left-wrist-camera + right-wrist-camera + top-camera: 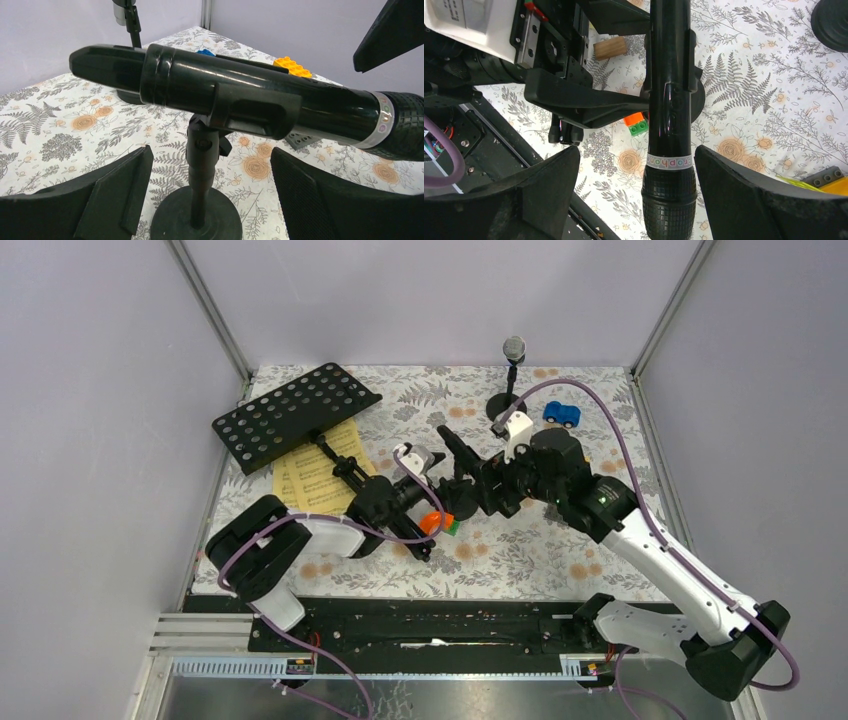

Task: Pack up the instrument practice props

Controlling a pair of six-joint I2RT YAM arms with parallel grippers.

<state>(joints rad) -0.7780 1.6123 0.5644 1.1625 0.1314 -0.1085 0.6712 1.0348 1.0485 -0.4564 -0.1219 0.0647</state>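
The black microphone [225,95] lies level in the clip of a short round-based holder [202,165] at mid-table [455,450]. My left gripper [210,185] is open, with a finger on either side of the holder's post and clear of it. My right gripper [636,167] is open too. The microphone's gridded head [669,205] sits between its fingers with a gap on both sides. The silver microphone [514,347] stands upright in its own holder [505,405] at the back. The black perforated rack [295,415] lies at the back left over the yellow pages [315,475].
A blue toy car [562,414] sits at the back right. An orange block [433,522] with a green brick lies just below the left gripper. A wooden block [610,47], a grey brick [300,141] and a yellow brick [292,66] lie near the holder. Cage walls close three sides.
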